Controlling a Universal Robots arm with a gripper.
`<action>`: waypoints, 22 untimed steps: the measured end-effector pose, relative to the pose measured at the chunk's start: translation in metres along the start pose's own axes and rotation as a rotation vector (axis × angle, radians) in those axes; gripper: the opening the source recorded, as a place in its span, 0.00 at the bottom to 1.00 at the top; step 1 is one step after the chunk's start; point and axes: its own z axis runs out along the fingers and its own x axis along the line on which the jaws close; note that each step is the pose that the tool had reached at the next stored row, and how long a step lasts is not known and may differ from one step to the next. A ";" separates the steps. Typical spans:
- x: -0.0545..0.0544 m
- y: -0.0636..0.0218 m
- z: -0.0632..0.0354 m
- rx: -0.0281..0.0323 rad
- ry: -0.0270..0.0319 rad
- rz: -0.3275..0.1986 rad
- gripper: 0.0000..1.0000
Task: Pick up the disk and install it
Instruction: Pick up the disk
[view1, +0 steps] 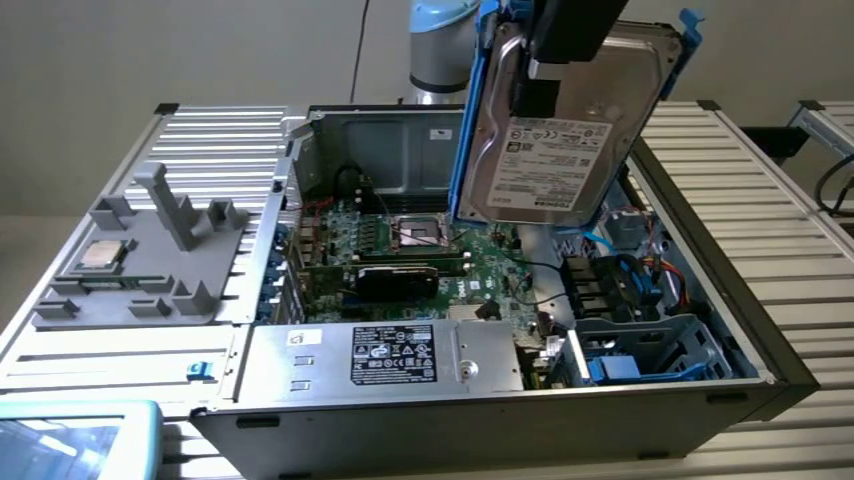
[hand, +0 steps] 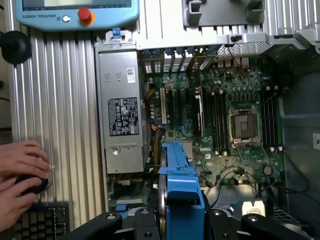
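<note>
Exterior view shows the disk (view1: 561, 130) hanging on edge, slightly tilted, well above the open computer case (view1: 747, 340). Its white label faces the camera and blue rails run along both long sides. The jaws pinch it at its upper end, one against each flat face. Beneath it lie the motherboard (view1: 441, 250) and, toward the exterior view's right, the blue drive cage (view1: 641, 350). In the wrist view the disk (hand: 181, 190) appears edge-on over the board, and a person's hands (hand: 20, 172) are over the counter (hand: 65, 125) beside the case.
</note>
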 end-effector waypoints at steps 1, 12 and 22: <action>0.001 -0.0041 -0.0001 0.0000 0.0001 0.000 0.37; 0.007 -0.0339 -0.0029 0.0106 -0.0011 0.000 0.37; 0.007 -0.0538 -0.0034 0.0262 -0.0025 -0.001 0.37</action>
